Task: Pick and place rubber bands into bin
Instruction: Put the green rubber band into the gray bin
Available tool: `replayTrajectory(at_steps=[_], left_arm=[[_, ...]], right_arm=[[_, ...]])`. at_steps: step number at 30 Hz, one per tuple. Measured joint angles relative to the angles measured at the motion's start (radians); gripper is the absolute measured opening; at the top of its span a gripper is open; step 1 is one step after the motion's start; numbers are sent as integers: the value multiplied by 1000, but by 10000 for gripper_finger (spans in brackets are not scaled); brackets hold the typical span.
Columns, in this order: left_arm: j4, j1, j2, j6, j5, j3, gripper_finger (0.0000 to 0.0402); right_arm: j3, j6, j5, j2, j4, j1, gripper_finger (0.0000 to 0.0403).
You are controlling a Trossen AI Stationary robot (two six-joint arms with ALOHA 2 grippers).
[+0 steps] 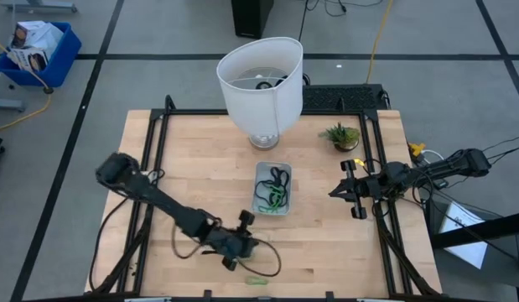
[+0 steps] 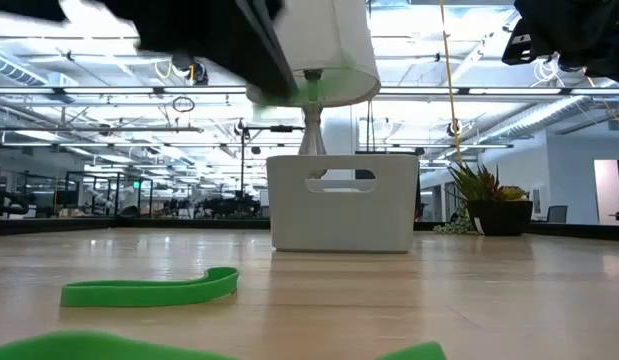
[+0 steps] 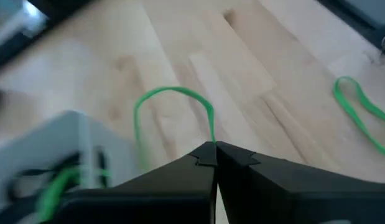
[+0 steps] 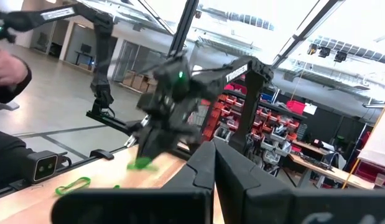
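Left end effector (image 3: 212,155) pinching thin light-green rubber band (image 3: 173,112), looped.

The left arm reaches low across the table's near side, its left gripper (image 1: 240,242) pinched closed, fingertips meeting. The right arm stretches in from the right edge, its right gripper (image 1: 347,190) raised, fingers pressed together.

A white-shaded table lamp (image 1: 261,77) stands near a small potted plant (image 1: 340,134); blue crate (image 1: 38,50) sits on the floor.
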Motion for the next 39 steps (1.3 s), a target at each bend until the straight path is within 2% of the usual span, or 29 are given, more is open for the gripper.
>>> replayTrajectory(at_steps=[6,10,13,20,24,28,33,39], left_arm=[[-36,-44,-202,48,-154,-28,2],[8,-54,-348,48,-237,-144,1],[171,-47,-480,51,-277,-287,1],[594,-2,-706,39,-259,-649,1],[719,57,-758,1,-258,-777,0],[766,125,-782,-48,-252,-838,0],[768,248,-767,-185,-163,-827,0],[768,351,-683,-218,-46,-767,0]], right_arm=[[0,-1,0,0,2,0,0],[0,3,0,0,7,0,0],[0,6,0,0,7,0,0],[0,3,0,0,7,0,0],[0,-3,0,0,7,0,0],[0,-5,0,0,7,0,0],[0,-39,2,0,11,0,0],[0,-67,3,0,22,0,0]])
